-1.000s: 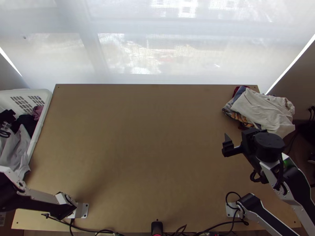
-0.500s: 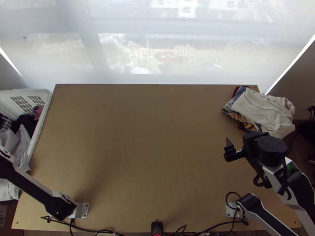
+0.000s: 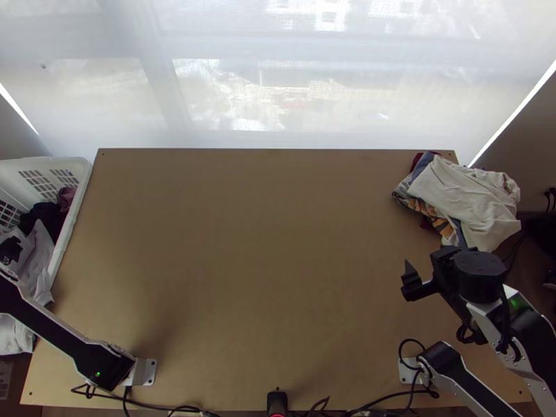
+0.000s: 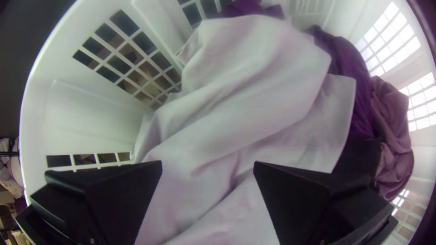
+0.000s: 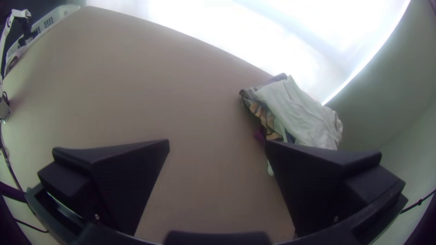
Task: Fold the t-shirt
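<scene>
A white cloth lies bunched in the laundry basket at the table's left side; whether it is a t-shirt I cannot tell. My left gripper shows partly over it. In the left wrist view the left gripper has its fingers wide apart above the white cloth, whose folds run between them. My right gripper is above the table's right part, on the near side of the clothes pile. Its own wrist view shows the right gripper open, with bare tabletop between the fingers.
The white basket also holds dark and purple clothes. Heaped clothes with a whitish cloth on top lie at the far right corner of the wooden table. Cables run along the near edge.
The left arm's link has swung, and its gripper's dark part shows nearer the table's near edge over the basket. My right gripper has shifted slightly right and nearer.
</scene>
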Available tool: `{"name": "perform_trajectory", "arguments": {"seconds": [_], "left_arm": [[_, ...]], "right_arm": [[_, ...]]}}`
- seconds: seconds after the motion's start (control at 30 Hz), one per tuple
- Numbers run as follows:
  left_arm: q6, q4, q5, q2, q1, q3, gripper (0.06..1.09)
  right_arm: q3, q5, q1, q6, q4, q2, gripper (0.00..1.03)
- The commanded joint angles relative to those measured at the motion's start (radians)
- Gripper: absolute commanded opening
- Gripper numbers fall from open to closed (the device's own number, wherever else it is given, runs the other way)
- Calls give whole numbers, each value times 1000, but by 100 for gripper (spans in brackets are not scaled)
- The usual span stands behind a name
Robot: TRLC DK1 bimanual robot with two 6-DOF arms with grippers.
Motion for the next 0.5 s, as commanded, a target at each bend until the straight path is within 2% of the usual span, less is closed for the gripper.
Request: {"name": "perform_trajectory", "arguments": {"seconds": [0.0,0.17,0.23,0.27,0.3,0.4,0.47], "left_arm": [[47,139,-41,154,30,21,104],[47,230,-94,192,35,23,104],[44,236,-94,200,33,23,98],[37,237,-96,200,29,21,90],[31,242,-96,200,26,21,75],[24,290,-96,170,24,10,9],[8,282,-94,146,21,7,9]], "right_arm": [[-12,0,-19,-2,-63,-8,98],[-41,2,-48,-11,-50,2,98],[-52,2,-55,-19,-46,4,98],[-59,2,-59,-22,-44,4,98],[-66,2,-62,-25,-43,4,98],[-78,2,-72,-30,-24,4,98],[-84,2,-74,-30,-17,6,98]]}}
